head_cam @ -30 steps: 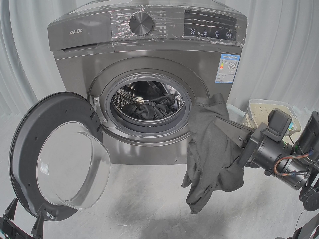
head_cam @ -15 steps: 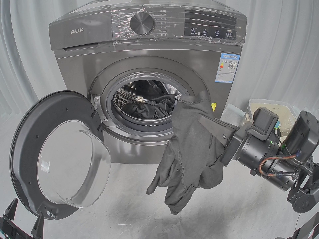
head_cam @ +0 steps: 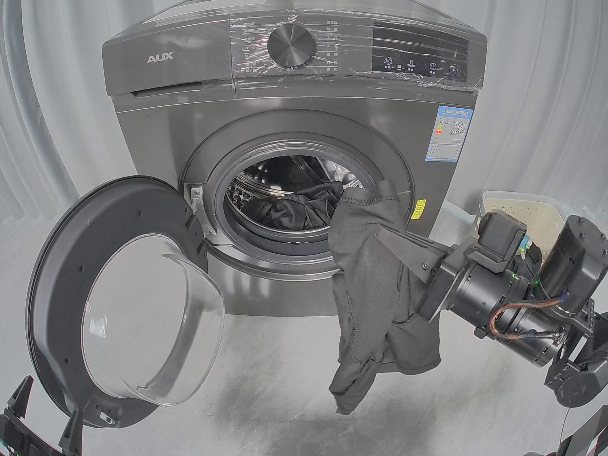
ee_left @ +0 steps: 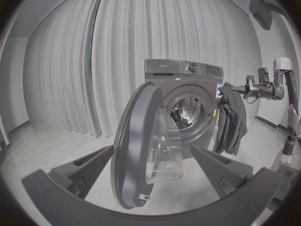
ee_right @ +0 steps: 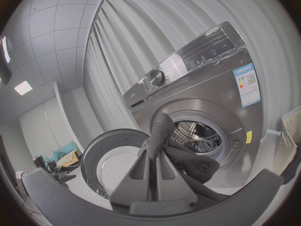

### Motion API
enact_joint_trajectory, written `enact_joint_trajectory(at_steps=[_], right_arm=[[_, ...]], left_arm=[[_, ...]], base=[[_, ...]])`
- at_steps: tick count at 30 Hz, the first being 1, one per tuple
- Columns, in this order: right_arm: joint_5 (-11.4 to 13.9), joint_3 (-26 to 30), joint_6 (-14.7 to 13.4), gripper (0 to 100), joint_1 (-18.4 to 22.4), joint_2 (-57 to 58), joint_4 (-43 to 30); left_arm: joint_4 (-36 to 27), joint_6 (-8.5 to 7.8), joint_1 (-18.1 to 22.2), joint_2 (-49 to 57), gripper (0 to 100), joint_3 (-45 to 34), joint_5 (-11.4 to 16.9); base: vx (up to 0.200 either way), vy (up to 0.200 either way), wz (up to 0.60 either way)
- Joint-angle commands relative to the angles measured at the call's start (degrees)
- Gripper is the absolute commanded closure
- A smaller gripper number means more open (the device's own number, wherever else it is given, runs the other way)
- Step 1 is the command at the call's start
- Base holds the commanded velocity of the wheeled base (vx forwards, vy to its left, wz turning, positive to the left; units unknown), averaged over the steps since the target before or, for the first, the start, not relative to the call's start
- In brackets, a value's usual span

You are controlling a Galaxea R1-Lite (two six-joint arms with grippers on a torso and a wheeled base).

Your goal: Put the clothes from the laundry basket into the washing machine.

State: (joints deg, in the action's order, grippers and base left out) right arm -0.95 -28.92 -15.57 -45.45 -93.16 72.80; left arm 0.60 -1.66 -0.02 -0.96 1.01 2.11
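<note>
A grey washing machine (head_cam: 291, 128) stands with its round door (head_cam: 120, 299) swung open to the left. Dark clothes (head_cam: 297, 207) lie inside the drum. My right gripper (head_cam: 386, 239) is shut on a dark grey garment (head_cam: 373, 273), which hangs in front of the right rim of the drum opening and trails down toward the floor. The right wrist view has the gripper (ee_right: 153, 156) pinching the bunched garment (ee_right: 163, 129) just before the opening. The laundry basket (head_cam: 538, 210), pale and perforated, sits on the floor right of the machine, behind my right arm. My left gripper (head_cam: 44, 406) is low at the left, open, below the door.
Pale curtains (head_cam: 538, 64) hang behind and beside the machine. The open door (ee_left: 138, 148) stands close in front of my left gripper (ee_left: 150, 147). Bare grey floor (head_cam: 272, 375) lies in front of the machine.
My right gripper carried the garment leftward, from beside the machine to the drum opening's right rim; the hanging cloth swung. The head view shifted slightly. The left gripper moved a little.
</note>
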Motion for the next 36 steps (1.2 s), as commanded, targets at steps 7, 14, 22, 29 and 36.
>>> enact_joint_trajectory(at_steps=[7,14,22,29,36], right_arm=[[0.42,0.18,0.01,100,0.09,-0.18,0.15],[0.42,-0.35,0.01,100,0.09,0.00,0.06],[0.78,-2.02,0.01,100,0.27,-0.18,0.06],[1.21,-5.62,0.01,100,0.80,-1.50,-0.64],[1.13,-10.28,-0.08,100,1.85,-5.45,-0.73]], left_arm=[[0.98,-0.72,-0.42,-7.91,0,11.29,8.70],[1.25,-0.98,-0.59,-21.01,0,17.01,18.98],[4.24,-1.07,-4.81,-35.34,0,22.54,26.63],[12.15,-0.45,-12.98,-45.88,0,22.02,25.49],[21.73,-0.28,-19.22,-58.10,0,21.58,23.99]], base=[[0.000,0.000,0.00],[0.000,0.000,0.00],[0.000,0.000,0.00],[0.000,0.000,0.00],[0.000,0.000,0.00]])
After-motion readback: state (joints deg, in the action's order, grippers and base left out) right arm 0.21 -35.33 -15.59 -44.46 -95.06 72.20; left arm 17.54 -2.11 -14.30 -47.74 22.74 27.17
